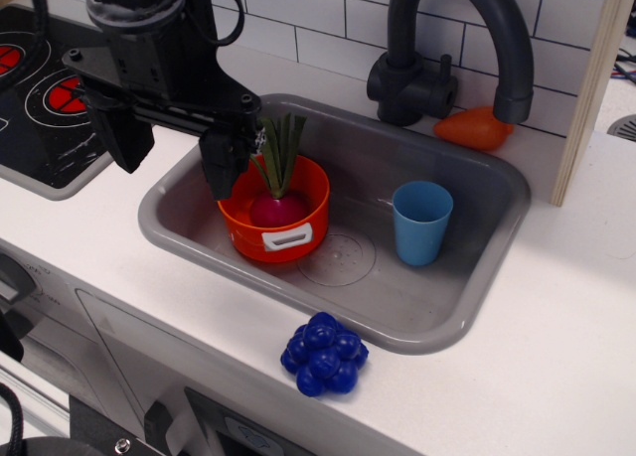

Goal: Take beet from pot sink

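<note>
The beet [277, 211] sits in the orange pot [274, 239], its magenta bulb low inside and its green stalks standing upright. The pot stands in the left part of the grey sink [467, 307], with a white handle facing the front. My black gripper [177, 160] hangs over the sink's left rim, just left of the pot. Its jaws are spread wide and hold nothing. The right finger [225, 170] is close to the pot's left rim and the beet's stalks, but whether it touches them cannot be told.
A blue cup [420, 222] stands in the sink to the right of the drain. A dark arched faucet [452, 49] rises behind the basin, with an orange pointed toy [472, 128] at its base. A blue grape cluster [324, 354] lies on the front counter. A stove top [40, 88] is at the left.
</note>
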Robot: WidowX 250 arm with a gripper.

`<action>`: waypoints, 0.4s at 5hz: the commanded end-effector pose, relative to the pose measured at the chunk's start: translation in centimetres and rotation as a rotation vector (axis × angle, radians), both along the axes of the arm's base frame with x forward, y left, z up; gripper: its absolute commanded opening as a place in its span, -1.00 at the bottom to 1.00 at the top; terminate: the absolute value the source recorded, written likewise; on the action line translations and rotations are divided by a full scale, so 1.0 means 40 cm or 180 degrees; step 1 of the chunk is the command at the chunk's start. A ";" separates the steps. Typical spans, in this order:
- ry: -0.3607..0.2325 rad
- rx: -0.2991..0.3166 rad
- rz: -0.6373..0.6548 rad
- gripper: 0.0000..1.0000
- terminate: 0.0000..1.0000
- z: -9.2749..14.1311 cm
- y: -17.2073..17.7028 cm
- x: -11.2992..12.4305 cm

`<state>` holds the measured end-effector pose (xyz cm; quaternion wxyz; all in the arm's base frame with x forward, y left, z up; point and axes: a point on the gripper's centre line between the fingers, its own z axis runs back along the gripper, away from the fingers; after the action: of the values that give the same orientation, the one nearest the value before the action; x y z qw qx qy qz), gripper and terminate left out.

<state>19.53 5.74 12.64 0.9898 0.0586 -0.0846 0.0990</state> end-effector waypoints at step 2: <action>-0.0037 -0.0031 0.0237 1.00 -1.00 -0.004 -0.028 0.057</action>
<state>21.38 4.39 11.31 0.9862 0.0548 -0.0663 0.1412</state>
